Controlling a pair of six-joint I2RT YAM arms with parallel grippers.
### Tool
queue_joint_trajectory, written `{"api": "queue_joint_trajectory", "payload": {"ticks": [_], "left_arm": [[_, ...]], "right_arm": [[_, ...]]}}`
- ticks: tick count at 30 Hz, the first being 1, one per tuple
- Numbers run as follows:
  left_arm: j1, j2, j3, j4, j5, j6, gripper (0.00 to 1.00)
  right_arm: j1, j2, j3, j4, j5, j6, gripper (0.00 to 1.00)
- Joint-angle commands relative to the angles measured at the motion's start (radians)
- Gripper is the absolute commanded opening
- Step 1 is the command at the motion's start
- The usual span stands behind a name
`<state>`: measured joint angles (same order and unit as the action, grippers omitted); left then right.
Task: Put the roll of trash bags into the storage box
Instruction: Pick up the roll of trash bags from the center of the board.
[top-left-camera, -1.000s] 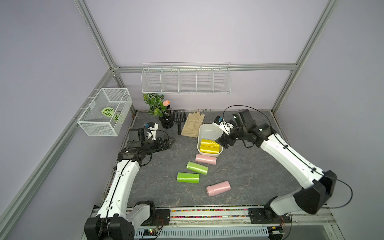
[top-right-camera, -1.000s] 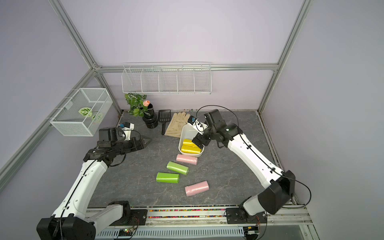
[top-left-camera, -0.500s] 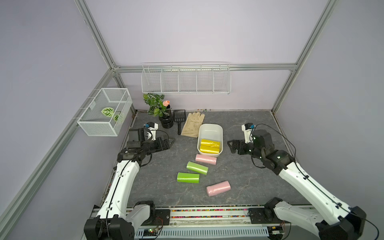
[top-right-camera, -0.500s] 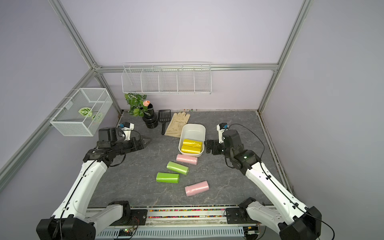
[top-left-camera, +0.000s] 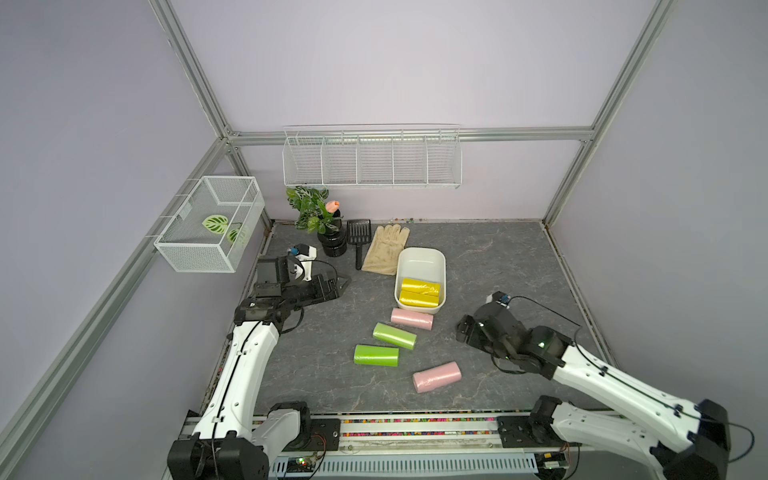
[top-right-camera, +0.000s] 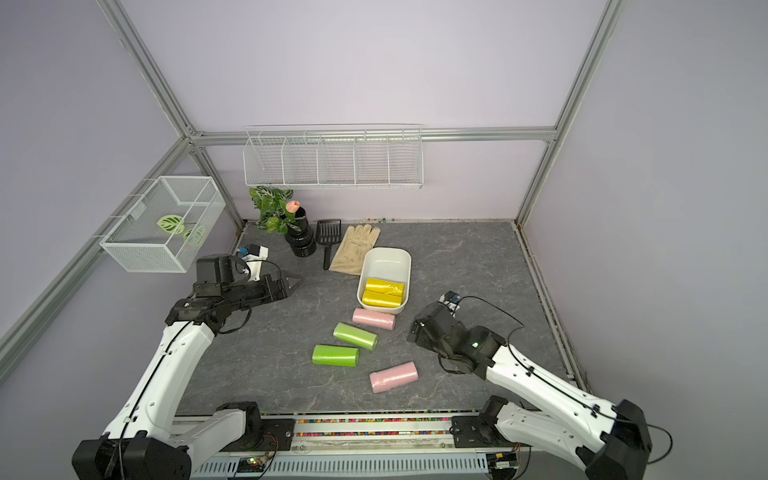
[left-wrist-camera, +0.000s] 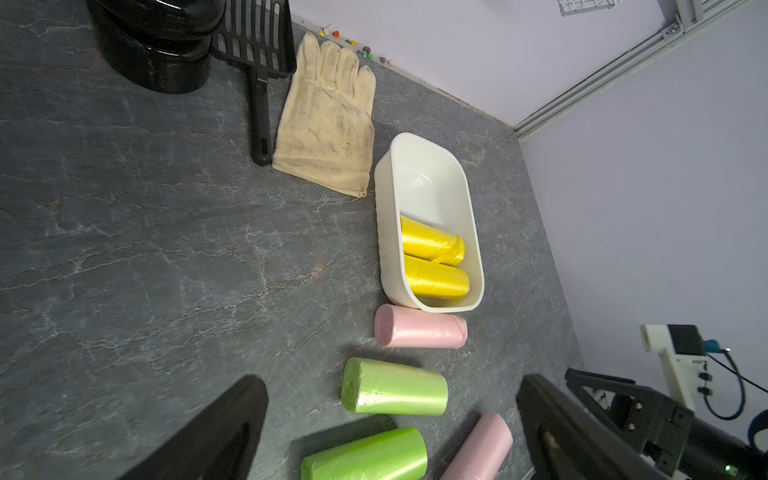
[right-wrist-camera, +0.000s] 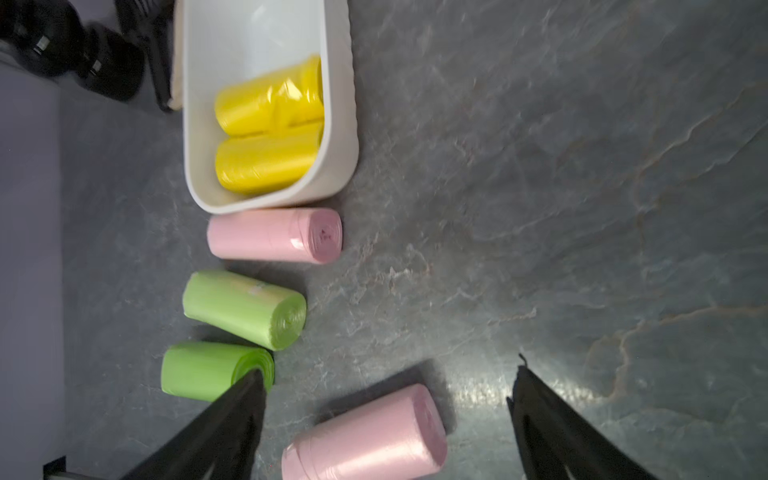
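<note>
Lying in the box: we count two yellow rolls, side by side, filling the lower half of it as framed in both top views.
Box: white, near the centre in the top views, standing on the grey counter.
Loose rolls: we see four on the counter, all on their sides, below the box in the frame.
Pink roll: just beside the box's lower end wall; we cannot tell whether they touch.
Green rolls: two, to the lower left of the pink roll, near each other but apart.
Lower pink roll: lowest of the four in the frame, lying askew, apart from the others.
Left end effector: left of centre in the top views, well apart from the rolls; our wrist view shows its jaws spread wide, gripping nothing.
Right end effector: jaws spread wide in its wrist view, gripping nothing. In the top views it hangs to the right of the loose rolls and to the lower right of the box.
Upper left of the counter: we note a plant pot, a black scoop and a glove, whose cuff lies just beside the box's upper left corner.
Walls: a wire rack hangs at upper centre, and a mesh basket with a leaf in it hangs at left.
</note>
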<state>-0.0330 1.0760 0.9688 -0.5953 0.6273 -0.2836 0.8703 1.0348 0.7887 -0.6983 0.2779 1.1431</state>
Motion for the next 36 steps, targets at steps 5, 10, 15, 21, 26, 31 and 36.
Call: {"api": "queue_joint_trajectory", "payload": {"ticks": [5,10,15,21,26,31,36], "left_arm": [[0.002,-0.018,-0.005,0.020,0.015,-0.003,1.00],[0.002,-0.031,-0.008,0.019,0.022,-0.003,1.00],[0.002,-0.059,-0.016,0.029,0.034,-0.009,1.00],[0.001,-0.077,-0.020,0.032,0.046,-0.014,1.00],[-0.008,-0.083,-0.022,0.034,0.049,-0.014,1.00],[-0.015,-0.087,-0.021,0.033,0.049,-0.012,1.00],[-0.021,-0.086,-0.021,0.030,0.048,-0.012,1.00]], "right_arm": [[0.081,0.122,0.087,-0.224,-0.058,0.313,0.94],[0.079,0.098,0.105,-0.349,-0.149,0.558,0.91],[0.076,0.158,0.237,-0.590,-0.246,0.736,0.97],[0.077,0.351,0.336,-0.529,-0.388,0.678,0.97],[0.093,0.432,0.312,-0.395,-0.438,0.674,0.94],[0.108,0.448,0.291,-0.320,-0.403,0.708,0.96],[0.114,0.483,0.215,-0.140,-0.424,0.739,0.93]]}}
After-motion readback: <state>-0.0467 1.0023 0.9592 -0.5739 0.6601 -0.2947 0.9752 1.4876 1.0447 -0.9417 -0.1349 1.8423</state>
